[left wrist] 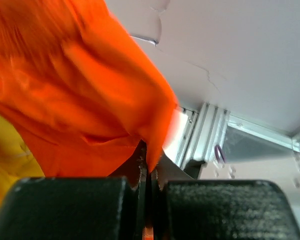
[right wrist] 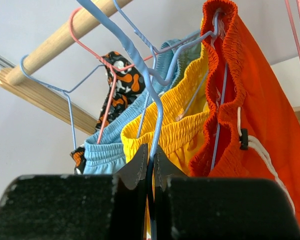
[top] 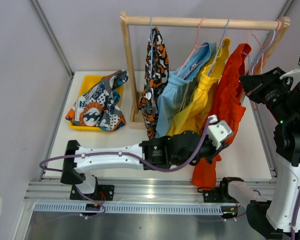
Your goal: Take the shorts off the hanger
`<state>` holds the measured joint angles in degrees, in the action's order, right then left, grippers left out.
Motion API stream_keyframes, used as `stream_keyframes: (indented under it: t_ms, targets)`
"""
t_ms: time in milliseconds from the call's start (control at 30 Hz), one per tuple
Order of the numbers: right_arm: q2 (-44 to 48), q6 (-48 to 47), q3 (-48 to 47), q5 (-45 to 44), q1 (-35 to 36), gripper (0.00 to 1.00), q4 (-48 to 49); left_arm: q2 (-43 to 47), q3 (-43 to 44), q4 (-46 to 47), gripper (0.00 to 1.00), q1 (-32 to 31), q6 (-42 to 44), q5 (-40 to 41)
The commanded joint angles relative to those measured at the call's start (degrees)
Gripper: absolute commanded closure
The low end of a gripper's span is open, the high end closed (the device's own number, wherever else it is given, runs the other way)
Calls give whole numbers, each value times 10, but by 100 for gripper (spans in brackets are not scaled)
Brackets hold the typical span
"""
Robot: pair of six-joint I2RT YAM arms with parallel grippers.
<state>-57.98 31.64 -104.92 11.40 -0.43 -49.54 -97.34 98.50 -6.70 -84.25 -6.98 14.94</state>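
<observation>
Several shorts hang on wire hangers from the wooden rack: blotch print, light blue, yellow and red-orange. The dark blue cartoon-print shorts lie in a yellow tray. My left gripper is shut on the lower part of the red-orange shorts. My right gripper is shut on a blue wire hanger beside the red-orange shorts' waistband. The yellow and light blue waistbands hang just behind.
The rack's left post stands next to the tray. Empty pink hangers hang at the rod's right end. Grey walls close in the left and back. A metal rail runs along the near edge.
</observation>
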Motion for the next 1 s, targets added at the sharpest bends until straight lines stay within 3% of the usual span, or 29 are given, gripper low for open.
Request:
stream_keyframes:
  t_ms: [0,233,500,700,967]
  targets:
    - [-22,-22,-56,-2,3,100,27,73,-64,41,100,-49,-9,37]
    - [-84,-45,-133,-23,3,100,9,111,-195,63,100,-154,-42,92]
    - [-71,-36,-133,-19,3,100,-26,87,-213,98,100,-153,-73,114]
    - [-10,-31,-105,-11,3,100,-118,62,-147,71,100,-61,-70,116]
    - [72,-4,-79,26,3,100,-237,-21,54,-33,100,90,-58,103]
